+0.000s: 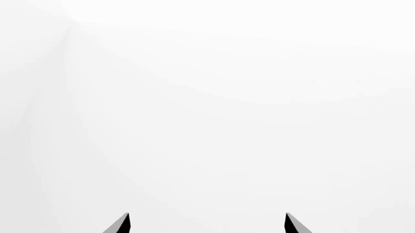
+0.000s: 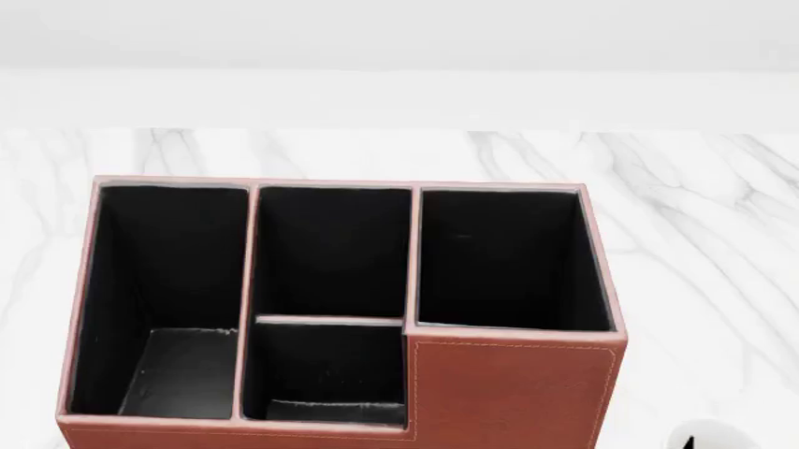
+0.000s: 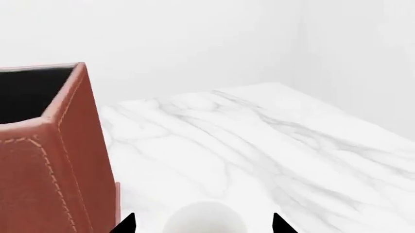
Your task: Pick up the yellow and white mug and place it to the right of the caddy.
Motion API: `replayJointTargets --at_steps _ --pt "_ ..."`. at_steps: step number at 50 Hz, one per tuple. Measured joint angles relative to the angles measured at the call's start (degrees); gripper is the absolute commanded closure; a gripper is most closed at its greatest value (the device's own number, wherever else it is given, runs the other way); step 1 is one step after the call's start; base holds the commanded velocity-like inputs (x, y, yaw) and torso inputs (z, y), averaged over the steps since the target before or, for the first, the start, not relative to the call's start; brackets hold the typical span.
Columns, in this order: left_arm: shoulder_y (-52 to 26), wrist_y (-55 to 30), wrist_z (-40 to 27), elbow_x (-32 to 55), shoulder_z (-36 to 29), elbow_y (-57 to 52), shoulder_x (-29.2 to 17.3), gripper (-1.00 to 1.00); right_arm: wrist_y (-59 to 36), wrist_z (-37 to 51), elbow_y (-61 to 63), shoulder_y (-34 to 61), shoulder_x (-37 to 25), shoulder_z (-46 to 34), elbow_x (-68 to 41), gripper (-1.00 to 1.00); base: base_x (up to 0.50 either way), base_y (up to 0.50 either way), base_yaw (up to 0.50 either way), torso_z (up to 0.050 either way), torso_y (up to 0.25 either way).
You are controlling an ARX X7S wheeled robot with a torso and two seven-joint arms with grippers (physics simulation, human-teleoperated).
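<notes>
My right gripper [image 3: 202, 224] is spread wide, tips either side of the mug [image 3: 204, 216]; only its white rim shows, contact unclear. Mug sits on the marble table [image 3: 272, 145], just right of the caddy [image 2: 512, 393], w/ 4 black compartments. My left gripper [image 1: 207, 223] hangs wide, nothing between its tips.

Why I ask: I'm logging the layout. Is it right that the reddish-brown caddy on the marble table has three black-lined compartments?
Not quite. The head view shows the caddy on the marble table with four black-lined compartments: three along the back and a smaller one in front of the middle. The rest is right.
</notes>
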State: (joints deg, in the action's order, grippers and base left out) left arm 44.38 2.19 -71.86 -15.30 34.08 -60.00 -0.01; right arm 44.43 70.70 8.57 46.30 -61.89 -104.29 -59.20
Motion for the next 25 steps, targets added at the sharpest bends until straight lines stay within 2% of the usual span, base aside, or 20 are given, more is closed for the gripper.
replayJointTargets --at_steps 25 --pt "-0.3 -0.1 0.3 0.4 0.2 0.0 0.0 -1.0 -4.7 6.7 12.4 4.1 -7.5 2.2 8.6 -1.0 0.0 0.0 0.0 0.0 0.0"
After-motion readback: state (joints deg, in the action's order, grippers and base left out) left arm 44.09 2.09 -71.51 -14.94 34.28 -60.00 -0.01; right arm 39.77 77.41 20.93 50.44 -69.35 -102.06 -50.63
